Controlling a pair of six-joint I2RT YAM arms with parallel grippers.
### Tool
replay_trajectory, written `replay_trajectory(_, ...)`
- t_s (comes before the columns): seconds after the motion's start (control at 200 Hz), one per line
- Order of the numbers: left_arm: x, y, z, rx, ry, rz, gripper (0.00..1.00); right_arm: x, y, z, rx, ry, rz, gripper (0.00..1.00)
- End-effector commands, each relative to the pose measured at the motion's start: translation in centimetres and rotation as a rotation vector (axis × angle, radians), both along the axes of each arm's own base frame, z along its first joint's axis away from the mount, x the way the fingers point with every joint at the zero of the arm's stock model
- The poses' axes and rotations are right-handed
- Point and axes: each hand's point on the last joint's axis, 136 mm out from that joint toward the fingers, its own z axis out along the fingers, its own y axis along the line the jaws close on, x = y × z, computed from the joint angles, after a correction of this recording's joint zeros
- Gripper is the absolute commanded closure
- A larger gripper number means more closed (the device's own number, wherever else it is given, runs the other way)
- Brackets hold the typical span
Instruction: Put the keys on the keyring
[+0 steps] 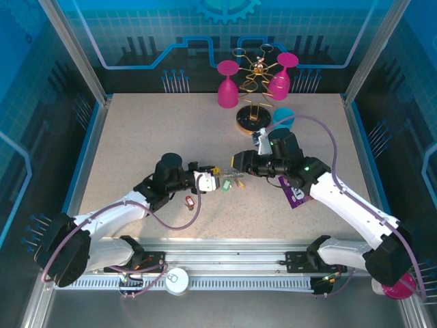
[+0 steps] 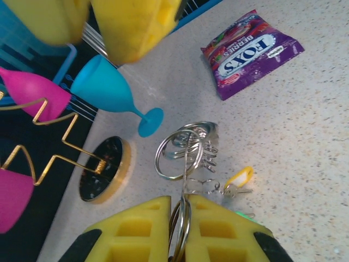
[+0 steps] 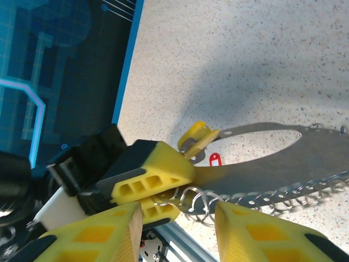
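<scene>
Speckled desk (image 1: 136,137) lies under both arms. We see the left claw (image 2: 180,204) pinched tight on the silver keyring (image 2: 179,153), whose lower coils are hidden between its pads. Just beside the ring sits a yellow key (image 2: 240,177); we cannot tell whether it is threaded on. A green key (image 2: 245,216) is mostly covered. The right claw (image 3: 177,213) stands parted near the coils. A red key (image 3: 215,159) lies apart on the desk.

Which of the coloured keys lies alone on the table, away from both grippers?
The red key: it lies by itself, while the yellow key and the green key cluster at the keyring.
</scene>
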Motion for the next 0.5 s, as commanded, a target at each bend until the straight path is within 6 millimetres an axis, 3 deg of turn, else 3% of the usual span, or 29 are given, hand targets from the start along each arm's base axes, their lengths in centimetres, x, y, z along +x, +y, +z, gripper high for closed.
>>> replay_trajectory(0.0,0.1,-0.3,3.0,-0.039,-0.154,-0.009,1.0,-0.4,0.7,-0.5,0.006,0.09,0.009,0.61)
replay_trajectory(0.295,0.1,-0.3,2.8,-0.034,-0.144,0.001,1.0,-0.6,2.4,-0.7,0.018,0.079,0.091,0.68)
replay_trajectory(0.495,0.7,0.0,3.2,-0.067,-0.083,0.066,1.0,-0.6,-0.2,0.5,-0.093,-0.158,0.098,0.6)
